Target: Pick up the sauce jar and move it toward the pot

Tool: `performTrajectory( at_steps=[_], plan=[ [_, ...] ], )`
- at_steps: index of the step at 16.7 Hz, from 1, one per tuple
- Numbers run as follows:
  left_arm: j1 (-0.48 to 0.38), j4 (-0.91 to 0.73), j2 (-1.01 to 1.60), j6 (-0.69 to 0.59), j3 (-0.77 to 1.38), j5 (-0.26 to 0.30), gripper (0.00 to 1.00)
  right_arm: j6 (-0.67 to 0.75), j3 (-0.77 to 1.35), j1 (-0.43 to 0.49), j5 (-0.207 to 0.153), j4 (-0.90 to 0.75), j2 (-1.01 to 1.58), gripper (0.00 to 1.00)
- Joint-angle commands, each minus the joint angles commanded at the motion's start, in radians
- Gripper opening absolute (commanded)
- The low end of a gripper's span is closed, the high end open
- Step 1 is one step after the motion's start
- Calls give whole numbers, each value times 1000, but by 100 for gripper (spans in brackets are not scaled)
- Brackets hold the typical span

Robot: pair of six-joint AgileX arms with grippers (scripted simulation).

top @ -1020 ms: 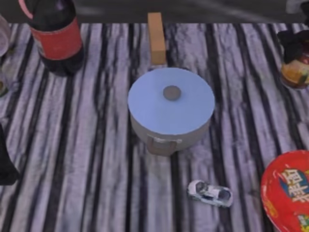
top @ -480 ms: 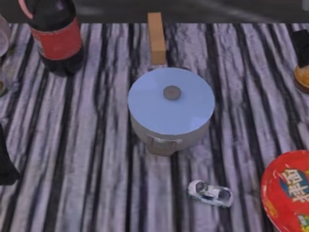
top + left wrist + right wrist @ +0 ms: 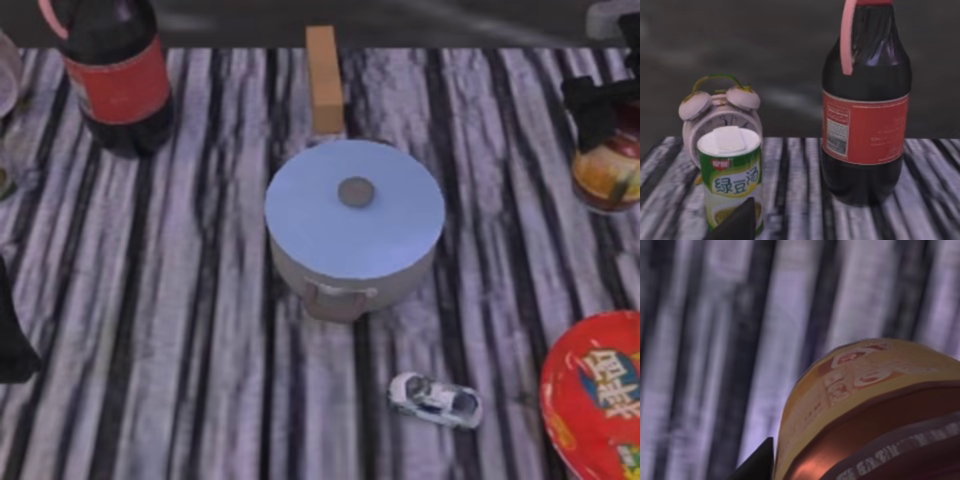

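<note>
- The right gripper [image 3: 603, 105] sits at the table's far right edge, about 3 o'clock from the pot [image 3: 354, 222], and appears closed over the lid of the jar [image 3: 606, 172]. Its dark fingers cover the jar's top. How far apart they stand I cannot tell exactly.
- The jar hangs tilted under that gripper, well apart from the pot. In the right wrist view the jar [image 3: 875, 415] fills the lower right of the frame, with striped cloth behind it.
- The left arm [image 3: 12, 330] is parked at the table's left edge, around 9 o'clock. Whether its fingers are open I cannot tell.
- Risk: the jar is smooth, rounded glass, held near its lid and leaning. A quick swing toward the pot could make it pivot or slip free.
- Risk: the pot stands tall with a flat lid and small knob. A low carry could knock the jar's base against its wall.
- Risk: a toy car [image 3: 435, 399] lies at 5 o'clock from the pot, and a red bowl [image 3: 595, 395] sits at 4 o'clock. A set-down on that side might land on them.
- Materials: the pot is matte grey with a pale blue lid. The jar has a glossy yellow-orange label. The tablecloth is wrinkled, with black and pale stripes. A wooden block [image 3: 324, 79] lies at 12 o'clock, and a dark bottle [image 3: 112, 70] stands at 10 o'clock.
</note>
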Motion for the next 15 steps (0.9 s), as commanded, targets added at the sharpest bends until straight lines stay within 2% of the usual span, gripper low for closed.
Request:
performTrajectory(
  at_steps=[4, 7, 15],
  plan=[
    [0, 0, 0, 0, 0, 0, 100, 248, -105, 119, 46, 84, -15, 0],
    [0, 0, 0, 0, 0, 0, 100, 364, -165, 187, 72, 134, -27, 0],
    [0, 0, 0, 0, 0, 0, 100, 389, -204, 199, 77, 187, -13, 0]
  ],
)
